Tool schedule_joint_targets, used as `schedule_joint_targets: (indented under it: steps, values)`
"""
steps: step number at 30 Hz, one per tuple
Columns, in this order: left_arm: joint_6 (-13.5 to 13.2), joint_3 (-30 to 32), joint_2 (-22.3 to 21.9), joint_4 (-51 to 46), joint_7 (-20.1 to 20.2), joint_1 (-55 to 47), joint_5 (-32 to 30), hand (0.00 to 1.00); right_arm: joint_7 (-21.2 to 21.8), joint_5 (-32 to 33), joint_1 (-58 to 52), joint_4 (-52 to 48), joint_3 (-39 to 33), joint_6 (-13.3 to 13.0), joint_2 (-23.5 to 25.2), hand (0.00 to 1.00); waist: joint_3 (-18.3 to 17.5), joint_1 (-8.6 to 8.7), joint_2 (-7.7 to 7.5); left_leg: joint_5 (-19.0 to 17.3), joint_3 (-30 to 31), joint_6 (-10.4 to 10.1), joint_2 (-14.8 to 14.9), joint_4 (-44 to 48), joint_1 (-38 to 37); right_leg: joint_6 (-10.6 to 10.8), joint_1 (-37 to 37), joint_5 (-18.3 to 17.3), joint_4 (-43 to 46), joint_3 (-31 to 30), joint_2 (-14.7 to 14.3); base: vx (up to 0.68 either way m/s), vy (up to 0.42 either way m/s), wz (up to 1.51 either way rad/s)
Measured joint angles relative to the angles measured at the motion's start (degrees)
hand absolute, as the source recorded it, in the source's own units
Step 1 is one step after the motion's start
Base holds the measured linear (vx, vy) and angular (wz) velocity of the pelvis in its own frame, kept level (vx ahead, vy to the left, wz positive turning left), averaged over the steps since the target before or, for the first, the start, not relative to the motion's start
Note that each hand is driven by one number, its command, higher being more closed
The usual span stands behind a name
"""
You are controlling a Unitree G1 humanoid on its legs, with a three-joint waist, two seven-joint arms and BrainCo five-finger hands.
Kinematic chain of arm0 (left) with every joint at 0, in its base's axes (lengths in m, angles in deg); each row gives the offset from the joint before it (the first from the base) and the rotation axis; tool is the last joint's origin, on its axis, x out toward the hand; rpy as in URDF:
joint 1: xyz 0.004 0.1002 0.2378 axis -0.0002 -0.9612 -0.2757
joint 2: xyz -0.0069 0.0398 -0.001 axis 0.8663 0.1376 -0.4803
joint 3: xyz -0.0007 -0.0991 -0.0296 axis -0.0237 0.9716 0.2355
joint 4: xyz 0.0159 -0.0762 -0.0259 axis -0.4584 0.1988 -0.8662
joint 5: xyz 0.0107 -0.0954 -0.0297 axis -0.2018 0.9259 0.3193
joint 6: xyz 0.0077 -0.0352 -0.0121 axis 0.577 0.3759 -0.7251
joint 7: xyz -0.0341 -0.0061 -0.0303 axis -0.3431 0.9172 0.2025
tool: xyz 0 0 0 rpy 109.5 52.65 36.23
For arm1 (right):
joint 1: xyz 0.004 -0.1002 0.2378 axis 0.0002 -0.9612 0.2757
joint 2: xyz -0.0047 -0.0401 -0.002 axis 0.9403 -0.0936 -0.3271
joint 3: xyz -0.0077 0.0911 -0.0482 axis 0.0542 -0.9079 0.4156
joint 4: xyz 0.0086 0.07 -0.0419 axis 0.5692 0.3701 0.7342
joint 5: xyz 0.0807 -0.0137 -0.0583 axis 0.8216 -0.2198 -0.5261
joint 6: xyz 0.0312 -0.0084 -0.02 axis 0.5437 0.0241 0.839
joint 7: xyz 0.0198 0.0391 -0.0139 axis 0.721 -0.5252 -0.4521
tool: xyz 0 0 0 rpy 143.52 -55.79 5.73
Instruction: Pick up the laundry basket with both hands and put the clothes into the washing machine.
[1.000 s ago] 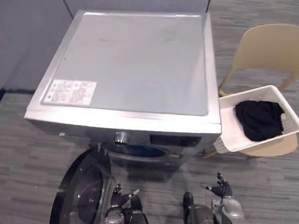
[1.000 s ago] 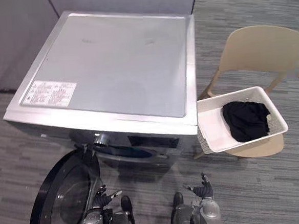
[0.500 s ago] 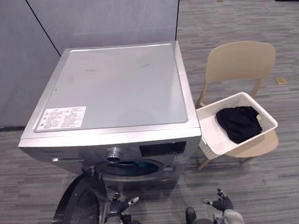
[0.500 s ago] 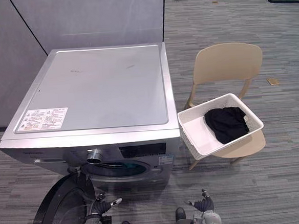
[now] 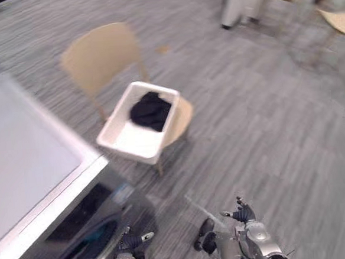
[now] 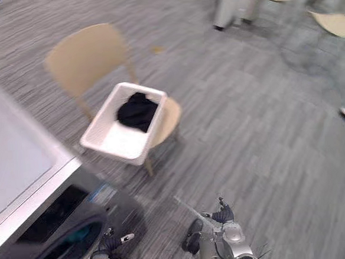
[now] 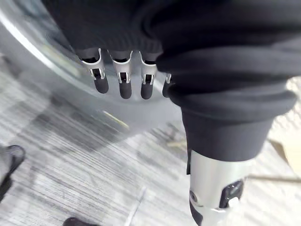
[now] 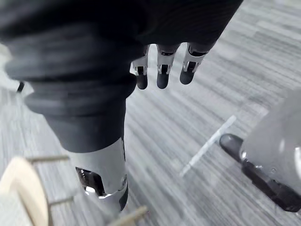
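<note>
Left eye view: laundry basket (image 5: 128,142) (black clothes (image 5: 150,110) inside) on chair (image 5: 99,54).

clothes (image 5: 150,111) in basket (image 5: 121,144), on chair (image 5: 102,58)

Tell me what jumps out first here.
A white laundry basket sits on the seat of a tan chair, with black clothes heaped in the end nearer the chair's back. The grey washing machine stands at the left, next to the chair. The left hand and right hand hang low with straight fingers, well short of the basket.
</note>
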State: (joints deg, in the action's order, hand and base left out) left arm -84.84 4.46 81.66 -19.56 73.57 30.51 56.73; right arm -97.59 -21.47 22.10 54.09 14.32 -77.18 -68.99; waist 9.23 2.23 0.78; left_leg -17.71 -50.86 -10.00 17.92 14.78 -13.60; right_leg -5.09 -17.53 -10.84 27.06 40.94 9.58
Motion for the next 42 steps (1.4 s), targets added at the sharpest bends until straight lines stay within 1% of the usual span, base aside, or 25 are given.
schedule_joint_targets:
  steps: [2, 3, 4, 5, 6, 7, 8, 11, 13, 14, 15, 16, 18, 19, 21, 22, 24, 29, 32, 34, 35, 36, 38, 40, 42]
  values:
    - [0.21, 0.49, -0.29, 1.04, 0.01, 1.35, -0.05, 0.00, 0.07, 0.02, -0.99, 0.00, 0.03, 0.07, 0.02, 0.00, 0.28, 0.35, -0.69, -0.48, -1.85, -1.35, 2.14, 5.55, -1.46, -0.04, -1.83, -2.92, 4.22, -3.62, -1.89, 0.25, -0.165, -1.43]
    - [0.13, 1.19, -1.31, 1.05, 0.02, 1.02, -0.04, 0.00, 0.19, 0.04, -1.67, 0.05, 0.06, 0.09, -0.12, 0.00, 0.30, -0.12, 0.36, 0.33, -1.14, -0.01, 7.47, 16.35, -0.66, -0.45, -1.18, -3.26, 3.24, -6.40, -5.53, 0.33, -0.203, -1.57]
    - [0.12, 1.41, -1.38, 1.03, 0.02, 0.64, 0.00, 0.00, 0.23, 0.13, -1.59, 0.11, 0.06, 0.12, -0.18, 0.00, 0.64, -0.29, 1.06, 1.58, -0.56, 2.18, 10.12, 21.93, -0.34, -0.77, -0.32, -3.16, 2.26, -7.67, -7.31, 0.38, -0.201, -1.87]
    - [0.14, 2.52, -2.41, 1.04, 0.13, -0.57, 0.03, 0.00, 0.28, 0.75, -1.26, 0.08, 0.38, 0.09, 0.09, 0.00, 1.58, -0.34, 2.67, 5.08, 4.93, 11.61, 15.75, 36.13, 3.18, -2.95, 2.70, -2.52, -1.69, -11.61, -12.27, 0.30, -0.132, -1.60]
    - [0.14, 2.92, -3.04, 0.99, 0.18, -1.05, 0.05, 0.00, 0.28, 1.13, -1.03, 0.09, 0.73, 0.09, 0.33, 0.00, 1.85, -0.43, 2.95, 4.07, 10.34, 11.68, 15.31, 41.10, 6.62, -3.65, 3.91, -2.03, -3.30, -13.85, -13.80, 0.38, -0.100, -2.09]
    - [-0.07, 3.24, -3.45, -0.37, 0.54, -1.83, 0.47, 0.00, 0.38, 1.92, -0.50, 0.80, 1.08, 0.08, 0.25, 0.00, 2.46, -0.94, 2.58, 2.02, 24.26, 8.08, 8.61, 47.69, 15.61, -4.24, 6.90, -1.19, -6.37, -18.53, -15.18, 0.35, -0.007, -1.71]
    - [-0.32, 3.36, -3.13, -1.13, 0.79, -1.83, 1.22, 0.00, 0.75, 2.26, -0.37, 1.78, 1.09, 0.08, 0.21, 0.00, 3.20, -1.72, 2.29, 1.11, 29.79, 6.85, 4.14, 48.55, 19.43, -3.74, 10.05, -0.68, -8.65, -21.28, -15.57, 0.36, 0.032, -1.61]
    - [-1.48, 3.36, -2.84, -3.74, 0.85, -2.32, 3.33, 0.00, 1.29, 2.32, -0.72, 2.89, 1.16, 0.10, 0.73, 0.00, 4.05, -3.45, 1.44, 0.59, 33.49, 7.36, -1.64, 41.81, 26.88, -0.90, 17.25, 1.01, -14.24, -26.54, -15.61, 0.31, 0.091, -0.94]
    - [-1.78, 3.31, -3.12, -4.95, 0.98, -2.30, 4.36, 0.00, 1.40, 2.38, 0.65, 2.78, 1.01, 0.02, 0.78, 0.00, 4.41, -3.81, 1.84, 0.84, 33.87, 7.38, -5.04, 28.45, 31.26, 0.61, 20.48, 1.56, -18.01, -29.56, -15.11, 0.31, 0.150, -0.60]
    - [-1.99, 3.31, -3.59, -5.08, 0.99, -2.12, 4.41, 0.00, 1.41, 2.41, 1.70, 2.74, 0.77, -0.08, 0.76, 0.00, 4.64, -3.96, 2.01, 2.32, 35.70, 5.47, -7.99, 15.24, 32.51, 2.02, 22.03, 1.39, -19.93, -31.07, -14.12, 0.44, 0.257, -0.61]
    - [-2.16, 3.12, -3.90, -5.27, 0.98, -1.96, 4.45, 0.00, 1.31, 2.43, 2.13, 2.76, 0.76, -0.14, 0.70, 0.00, 4.77, -4.81, 1.29, 10.54, 36.75, 6.36, -11.11, 6.77, 31.18, 3.70, 23.54, 1.54, -22.17, -32.65, -12.59, 0.37, 0.217, -0.64]
    - [-2.25, 2.79, -3.92, -5.24, 0.90, -2.02, 4.43, 0.00, 1.21, 2.42, 2.21, 2.70, 0.85, -0.15, 0.71, 0.00, 4.51, -5.33, 0.83, 13.61, 36.75, 7.28, -12.40, 4.29, 29.88, 4.62, 24.43, 1.65, -23.26, -33.52, -11.74, 0.44, 0.236, -0.43]
    - [-2.30, 2.73, -3.22, -5.28, 1.09, -1.42, 4.40, 0.00, 1.19, 2.32, 3.08, 2.12, 0.73, -0.26, 1.69, 0.00, 4.79, -4.62, 0.01, 11.56, 36.31, 13.99, -14.10, 7.59, 29.99, 6.98, 26.02, 1.83, -23.83, -33.35, -9.32, 0.57, 0.275, -0.15]
    - [-2.37, 3.03, -3.23, -5.33, 1.02, -1.42, 4.40, 0.00, 1.18, 2.26, 2.99, 2.11, 0.81, -0.26, 2.04, 0.00, 4.84, -4.83, -0.10, 10.40, 36.27, 14.00, -13.92, 9.70, 30.19, 7.48, 26.16, 1.73, -22.43, -33.38, -9.05, 0.50, 0.247, -0.10]
    - [-2.31, 2.65, -2.98, -4.19, 1.02, -1.77, 4.32, 0.00, 1.28, 2.09, 1.83, 2.15, 0.42, -0.25, 2.70, 0.00, 4.81, -4.51, -0.16, 4.97, 36.54, 14.55, -15.39, 8.61, 24.08, 11.56, 21.08, -1.22, -0.82, -32.71, -6.06, 0.48, 0.251, -0.07]
    - [-2.17, 2.30, -2.99, -3.76, 1.04, -1.63, 4.32, 0.00, 1.31, 2.08, 1.94, 2.09, 0.42, -0.26, 2.82, 0.00, 4.81, -4.27, -0.77, 4.57, 36.58, 14.99, -16.56, 7.69, 22.12, 11.24, 18.11, -0.77, 7.77, -32.43, -4.19, 0.58, 0.283, 0.18]
    - [-1.39, 1.48, -2.30, -3.34, 0.92, -1.67, 4.35, 0.00, 1.72, 2.07, 0.74, 2.17, 0.64, -0.13, 2.29, 0.00, 5.14, -3.42, -2.49, 2.62, 38.99, 17.82, -21.46, 4.47, 14.59, 6.31, 8.82, -1.02, 33.17, -30.17, 2.20, 0.51, 0.176, 0.60]
    - [-1.09, 1.10, -2.69, -2.73, 0.83, -1.57, 4.38, 0.00, 2.30, 2.09, 0.71, 1.50, 0.85, -0.26, 1.98, 0.00, 6.27, -3.27, -0.22, 2.60, 49.00, 17.86, -22.14, 1.39, 5.56, 7.12, 1.19, -5.50, 25.25, -28.26, -1.04, 0.46, 0.053, 0.91]
    - [-1.06, 1.17, -4.41, -2.82, 0.71, -0.04, 4.37, 0.00, 2.18, 2.24, -0.76, -3.22, -0.51, -0.36, 2.65, 0.00, 6.18, -2.98, -0.31, 2.37, 59.95, 17.62, -22.04, 4.33, 6.63, 8.37, -3.43, -4.12, 8.72, -41.20, -8.20, 0.46, -0.128, 1.66]
    - [-1.06, 1.22, -7.29, -3.19, 0.68, 1.47, 4.34, 0.00, 1.79, 2.39, -3.00, -6.39, -1.63, -0.37, 3.18, 0.00, 6.04, -2.89, 0.20, -1.30, 68.40, 11.37, -22.44, 11.29, 8.85, 9.95, -2.50, 4.01, -4.84, -49.56, -7.96, 0.48, -0.261, 2.66]
    - [-1.06, 1.31, -7.62, -3.47, 0.73, 1.50, 4.34, 0.00, 1.36, 2.41, -4.33, -7.25, -1.56, -0.40, 3.52, 0.00, 5.66, -3.28, -0.91, -3.76, 68.50, 8.65, -22.82, 14.25, 9.04, 12.04, -1.20, 11.52, -7.18, -47.33, -5.01, 0.45, -0.331, 2.27]
    - [-0.76, 1.19, -8.56, -3.32, 0.64, 1.67, 4.36, 0.00, 1.13, 2.41, -3.98, -6.80, -1.61, -0.21, 2.70, 0.00, 5.95, -3.43, 1.35, -5.38, 68.00, 6.91, -20.97, 16.61, 9.26, 10.58, -1.09, 9.57, -4.01, -43.57, -5.61, 0.34, -0.298, 1.79]
    - [-0.62, 2.77, -8.88, -4.88, 0.23, 1.99, 4.31, 0.00, 0.59, 2.37, -2.11, -8.71, -1.54, -0.15, 2.73, 0.00, 5.17, -5.06, 2.64, -3.85, 60.75, 3.03, -15.61, 20.90, 14.70, 7.48, 0.72, 7.83, -3.11, -37.09, -4.43, 0.38, -0.360, 1.71]
    - [-0.78, 2.79, -8.94, -6.73, -0.19, 2.02, 4.32, 0.00, -0.07, 2.37, -1.37, -9.97, -1.60, -0.76, 2.62, 0.00, 5.11, -5.00, 2.58, -3.61, 52.96, 3.46, -11.99, 18.41, 17.14, 6.73, 4.79, 7.28, -5.12, -29.68, -1.59, 0.23, -0.260, 2.01]
    - [-0.93, 2.05, -8.46, -7.29, -0.47, 1.13, 4.33, 0.00, -0.10, 2.40, -1.37, -8.48, -1.53, -1.69, 2.03, 0.00, 3.15, -5.22, 2.53, 1.24, 43.25, 5.28, -8.68, 11.33, 19.74, 6.78, 10.40, 7.21, -9.53, -19.41, 0.44, 0.12, -0.115, 2.19]
